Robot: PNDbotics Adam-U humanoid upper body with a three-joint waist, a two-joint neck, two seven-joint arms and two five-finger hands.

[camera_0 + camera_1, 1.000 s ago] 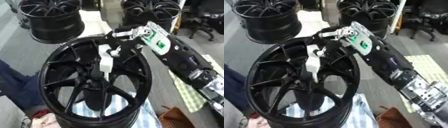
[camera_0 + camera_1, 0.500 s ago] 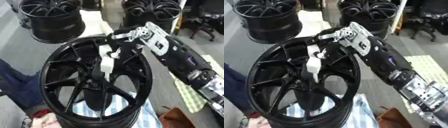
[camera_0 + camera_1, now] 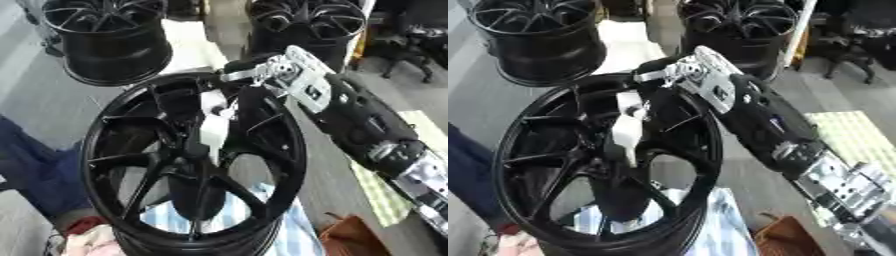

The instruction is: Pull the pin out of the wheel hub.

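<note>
A black spoked wheel hub [image 3: 114, 165] lies flat in the middle of both views. A white pin [image 3: 213, 127] stands up out of its centre, leaning slightly. My right hand [image 3: 278, 75] reaches in from the right over the hub's far rim, its arm running down to the lower right. Its dark fingers [image 3: 647, 111] curl down round the pin's upper end; they are hard to make out against the black spokes. The pin's lower end still sits in the hub's centre. My left hand shows in neither view.
Two more black wheels [image 3: 109, 40] [image 3: 306, 22] stand at the back. A blue-and-white striped cloth [image 3: 262, 235] lies under the hub. A brown bag [image 3: 354, 237] is at the lower right, and a dark blue shape [image 3: 35, 170] at the left.
My right hand has turned a little at the wrist and stays at the pin's top. The pin stands in the hub as before.
</note>
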